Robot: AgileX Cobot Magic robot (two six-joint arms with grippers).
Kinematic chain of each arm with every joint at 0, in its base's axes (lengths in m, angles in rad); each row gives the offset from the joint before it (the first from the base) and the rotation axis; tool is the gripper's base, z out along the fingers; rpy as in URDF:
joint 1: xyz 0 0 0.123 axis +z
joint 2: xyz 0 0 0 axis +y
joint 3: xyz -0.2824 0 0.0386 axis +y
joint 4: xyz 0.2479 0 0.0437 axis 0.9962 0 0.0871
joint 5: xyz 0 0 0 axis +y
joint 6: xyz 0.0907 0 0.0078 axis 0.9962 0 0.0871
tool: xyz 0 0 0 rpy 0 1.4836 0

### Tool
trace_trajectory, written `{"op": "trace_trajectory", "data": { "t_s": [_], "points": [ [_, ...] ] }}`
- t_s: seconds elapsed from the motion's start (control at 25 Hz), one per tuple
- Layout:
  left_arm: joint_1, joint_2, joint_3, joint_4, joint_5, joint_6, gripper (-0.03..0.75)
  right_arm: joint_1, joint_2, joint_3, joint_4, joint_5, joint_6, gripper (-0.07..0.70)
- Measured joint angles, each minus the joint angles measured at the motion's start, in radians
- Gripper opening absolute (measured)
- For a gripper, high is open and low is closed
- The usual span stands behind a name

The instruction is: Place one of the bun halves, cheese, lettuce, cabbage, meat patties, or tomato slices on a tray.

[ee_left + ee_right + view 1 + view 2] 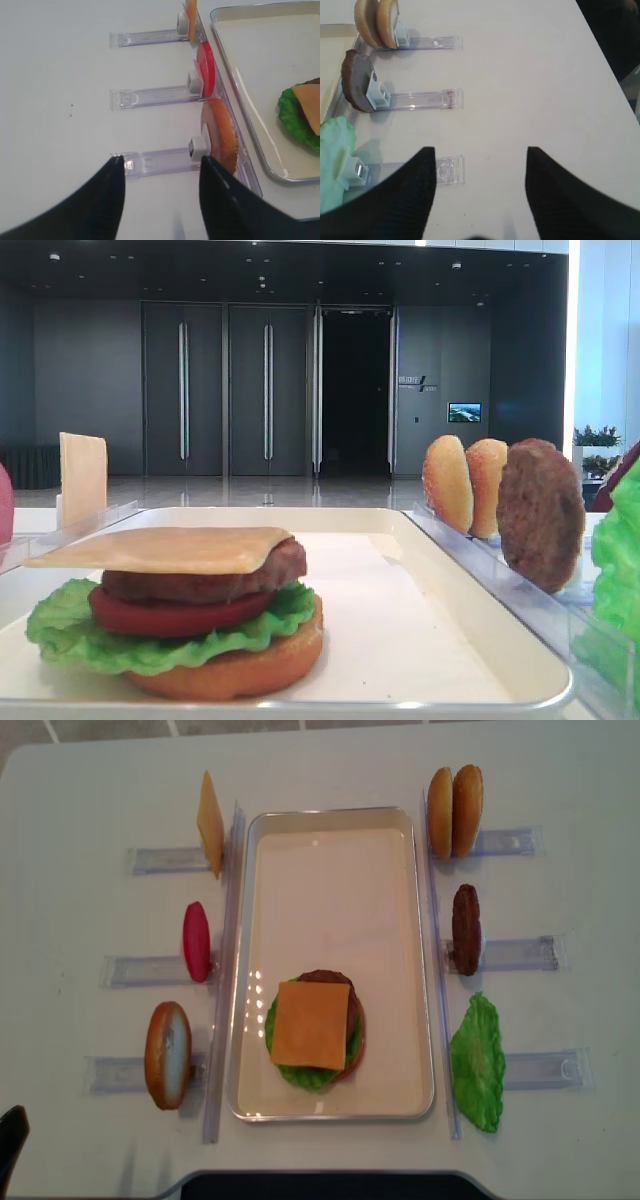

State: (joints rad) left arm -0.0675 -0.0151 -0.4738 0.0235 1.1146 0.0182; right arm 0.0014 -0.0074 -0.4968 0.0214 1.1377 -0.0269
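On the white tray (330, 818) sits a stack: bun half, lettuce, tomato slice and meat patty, with the square cheese (311, 1025) flat on top, also low in the side view as cheese (170, 548). My left gripper (160, 161) is open and empty over the table left of the tray, near the rack holding an upright bun half (221, 135). My right gripper (480, 150) is open and empty above bare table right of the tray, beside the lettuce (335, 160) rack.
Clear racks flank the tray. On the left stand a second cheese slice (210, 823), a tomato slice (196, 941) and a bun half (168, 1055). On the right stand two bun halves (455, 810), a meat patty (466, 928) and a lettuce leaf (478, 1062).
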Motion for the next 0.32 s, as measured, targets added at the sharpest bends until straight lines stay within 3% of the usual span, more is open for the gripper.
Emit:
{"op": "trace_trajectory", "data": {
  "t_s": [0.32],
  "points": [
    [0.046,0.000,0.000,0.000,0.000,0.000,0.313,0.000,0.000,0.000,0.000,0.000,0.000,0.412]
  ]
}}
